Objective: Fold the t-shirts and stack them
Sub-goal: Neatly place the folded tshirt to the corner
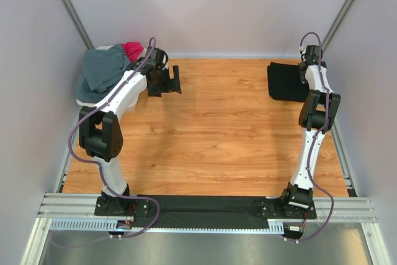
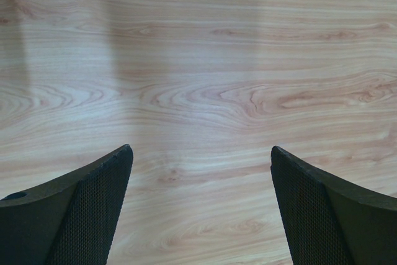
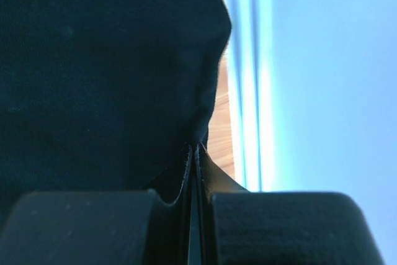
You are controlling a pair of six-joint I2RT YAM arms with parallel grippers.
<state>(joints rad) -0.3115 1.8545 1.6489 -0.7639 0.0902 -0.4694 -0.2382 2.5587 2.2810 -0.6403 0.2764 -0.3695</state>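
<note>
Top external view first: we've got a white basket (image 1: 82, 98) sitting at the far left corner of the table (image 1: 217, 134), and it's stuffed. A grey-blue t-shirt (image 1: 102, 69) is bunched up in it and spills over the rim, covering most of the basket. A magenta t-shirt (image 1: 132, 49) pokes out at the far side, just behind the grey-blue one. Both are crumpled, not folded.

The black t-shirt (image 1: 284, 82) is across the table at the far right, lying flat on the wood as a roughly square folded bundle, well apart from the basket.

Left claw (image 2: 200, 156) hangs just to the right of the basket, over bare wood, and its jaws are wide apart with nothing between them. From the left wrist view we only see wood grain between the two mesh-faced fingers (image 2: 102, 209).

Right claw (image 3: 193, 153) is at the right edge of the black t-shirt. From the right wrist view its jaws are pressed together, tips right up against the edge of the cloth, with black fabric filling most of the picture beyond them. We can't tell whether a sliver of fabric is caught between the tips.

Also, a black mat (image 1: 205, 209) lies along the near edge between the two arm bases.
</note>
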